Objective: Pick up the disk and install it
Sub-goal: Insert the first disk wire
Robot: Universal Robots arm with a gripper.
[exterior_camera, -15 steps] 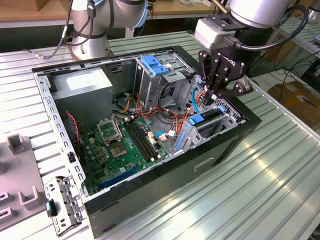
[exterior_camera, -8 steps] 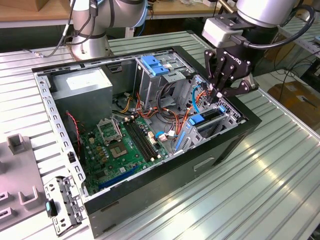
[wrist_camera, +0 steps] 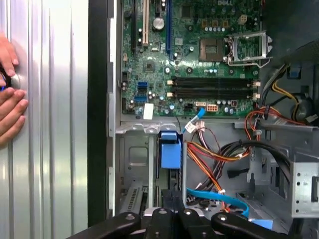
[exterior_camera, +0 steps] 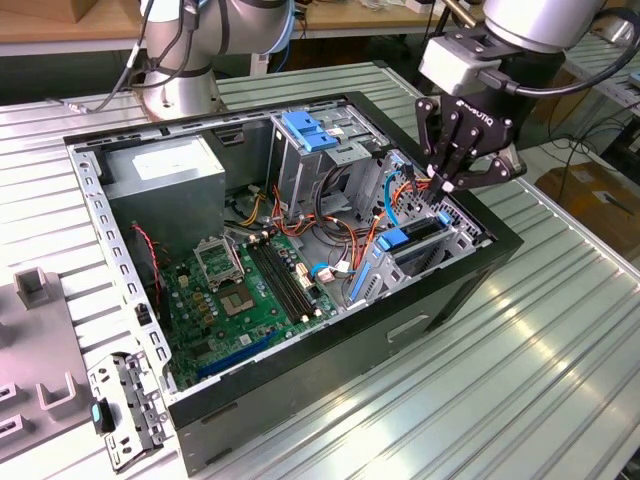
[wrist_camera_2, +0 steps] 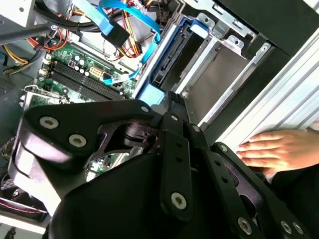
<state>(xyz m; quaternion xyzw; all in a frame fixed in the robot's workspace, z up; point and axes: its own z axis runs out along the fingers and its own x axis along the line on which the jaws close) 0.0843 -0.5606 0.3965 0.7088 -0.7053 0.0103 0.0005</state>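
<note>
One disk [exterior_camera: 415, 243]: on edge in the drive bay [exterior_camera: 467, 243], right of centre in the exterior view; its blue rail [wrist_camera: 169, 149] shows in the first wrist view.
Gripper [exterior_camera: 442, 184]: just above the disk, fingers pressed together with nothing between them.
Case [exterior_camera: 330, 375]: open, black-walled, motherboard [exterior_camera: 240, 290] at centre-left.
Hand [wrist_camera_2: 276, 152]: a person's, flat on the ribbed table [exterior_camera: 520, 380] beside the case, in both wrist views.

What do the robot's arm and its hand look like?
The robot's arm is a fat, shiny silver-grey tube with rounded joints and a blue ring on one joint. Near its end sits a pale grey box, and a black cable loops beside it. Its black metal hand has jointed fingers dotted with little silver screws, with white lettering on top.
</note>
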